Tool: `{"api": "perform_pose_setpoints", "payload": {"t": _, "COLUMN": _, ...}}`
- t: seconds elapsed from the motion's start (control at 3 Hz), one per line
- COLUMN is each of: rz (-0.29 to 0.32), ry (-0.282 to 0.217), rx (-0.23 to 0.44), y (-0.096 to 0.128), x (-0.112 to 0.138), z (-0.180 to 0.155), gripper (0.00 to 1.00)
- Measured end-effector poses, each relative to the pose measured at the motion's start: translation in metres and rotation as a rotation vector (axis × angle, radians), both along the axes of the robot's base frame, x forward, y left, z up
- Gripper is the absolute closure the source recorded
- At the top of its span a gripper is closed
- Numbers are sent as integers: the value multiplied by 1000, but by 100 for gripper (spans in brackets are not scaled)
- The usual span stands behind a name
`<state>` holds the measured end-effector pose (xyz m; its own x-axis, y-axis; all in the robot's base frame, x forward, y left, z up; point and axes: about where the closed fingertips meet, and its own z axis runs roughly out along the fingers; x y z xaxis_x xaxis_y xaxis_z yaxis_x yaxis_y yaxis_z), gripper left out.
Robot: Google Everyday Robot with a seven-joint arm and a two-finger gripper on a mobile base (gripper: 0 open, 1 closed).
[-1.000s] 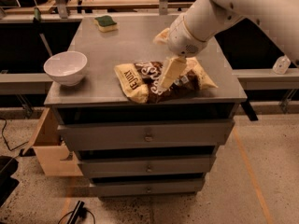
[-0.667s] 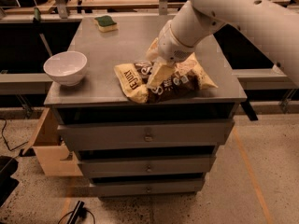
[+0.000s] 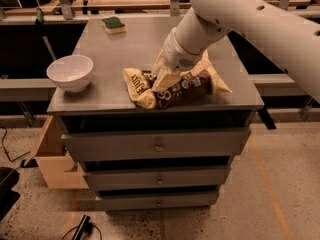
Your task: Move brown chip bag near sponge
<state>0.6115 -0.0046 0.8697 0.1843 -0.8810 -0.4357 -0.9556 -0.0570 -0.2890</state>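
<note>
The brown chip bag (image 3: 175,86) lies on its side near the front edge of the grey cabinet top (image 3: 130,49), dark brown in the middle with pale yellow ends. My gripper (image 3: 164,80) comes down from the upper right and rests on the middle of the bag, hiding part of it. The sponge (image 3: 113,24), green over yellow, sits at the far back of the top, left of centre and well away from the bag.
A white bowl (image 3: 70,72) stands at the front left of the top. Below are three shut drawers (image 3: 157,146). A cardboard box (image 3: 52,156) sits on the floor at the left. Benches stand behind the cabinet.
My arm has swung left and lowered, so the gripper is now over the bag's middle instead of its right part. The bag, bowl and sponge have not moved.
</note>
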Motion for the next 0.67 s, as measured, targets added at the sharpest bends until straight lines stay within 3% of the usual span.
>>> {"api": "perform_pose_setpoints", "payload": {"t": 0.33, "rz": 2, "ry": 2, "rx": -1, "y": 1, "x": 0, "z": -1, "gripper": 100}}
{"api": "perform_pose_setpoints", "payload": {"t": 0.67, "rz": 2, "ry": 1, "rx": -1, "y": 1, "x": 0, "z": -1, "gripper": 100}}
